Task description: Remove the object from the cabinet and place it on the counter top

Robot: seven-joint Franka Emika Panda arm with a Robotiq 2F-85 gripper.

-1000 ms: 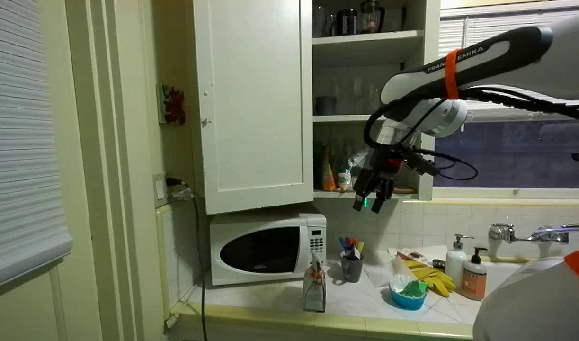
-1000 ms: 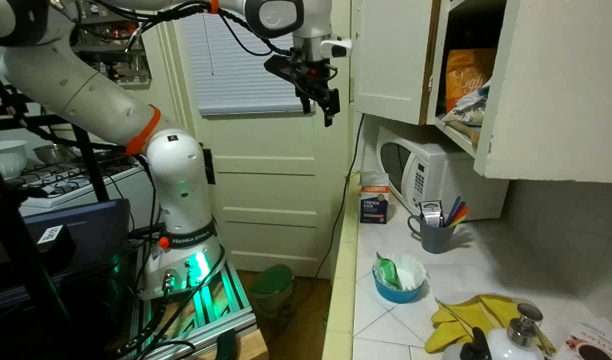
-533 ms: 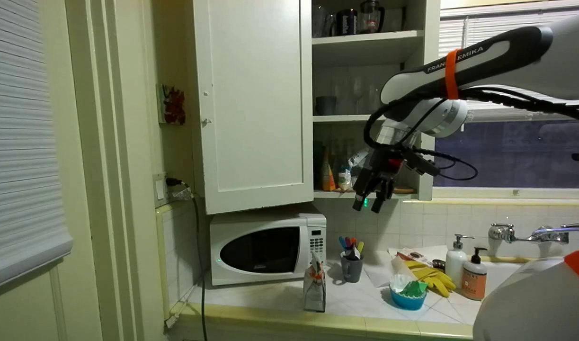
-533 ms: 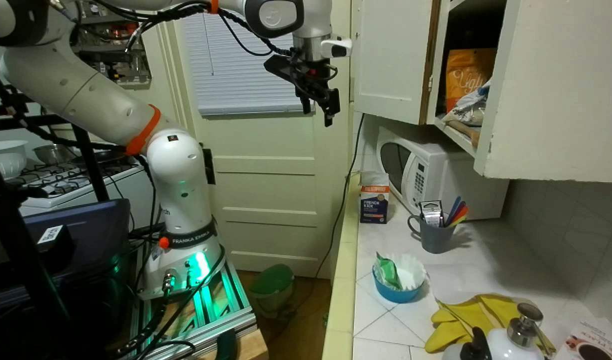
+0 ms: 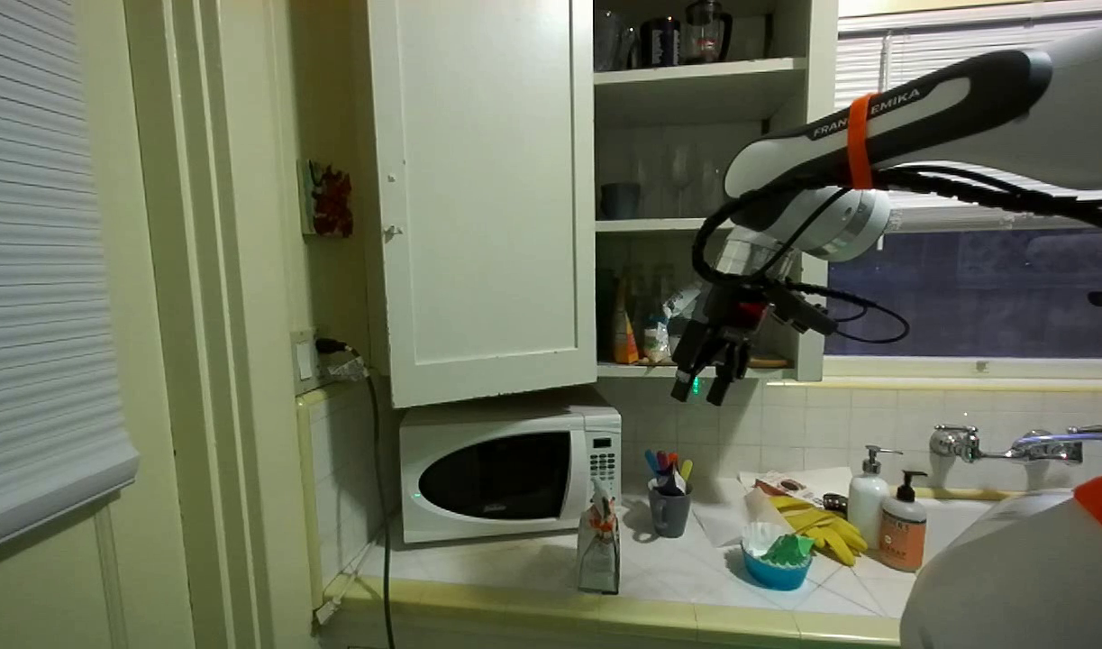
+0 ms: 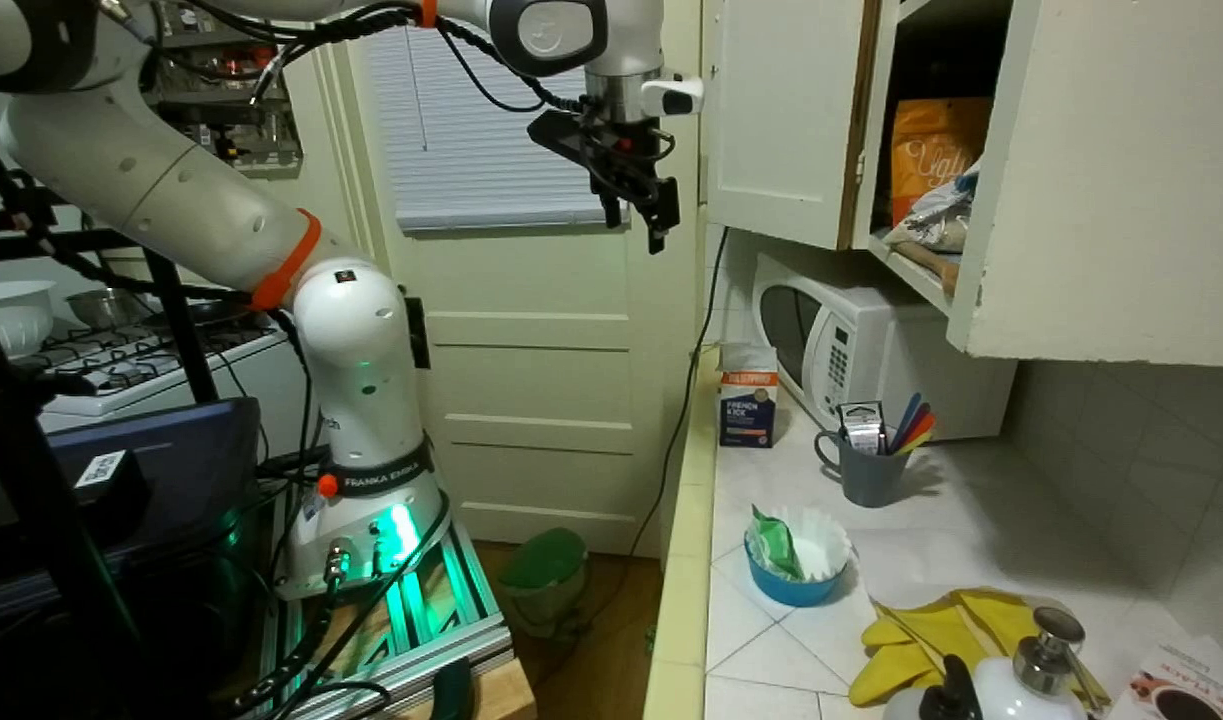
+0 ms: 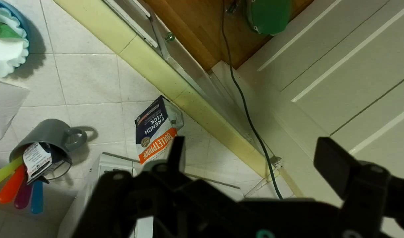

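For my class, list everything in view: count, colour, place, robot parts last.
cabinet: one, white, above microwave
glasses: several, clear, inside cabinet
bag: one, orange, inside cabinet
counter: one, white, below cabinet
microwave: one, white, counter
French Kick pack: one, navy-orange, counter
mug: one, grey, counter
handles: four, multicoloured, in mug
bowl: one, blue, counter
liners: count unclear, white, in bowl
wrapper: one, green, in bowl
gloves: count unclear, yellow, counter
pump bottles: two, white and orange, near tap
tap: one, silver, below window
bin: one, green, floor
door: one, cream, behind bin
stove: one, white, beyond arm
arm: one, mostly white, beside counter
fingers: two, black, spread, arm's end
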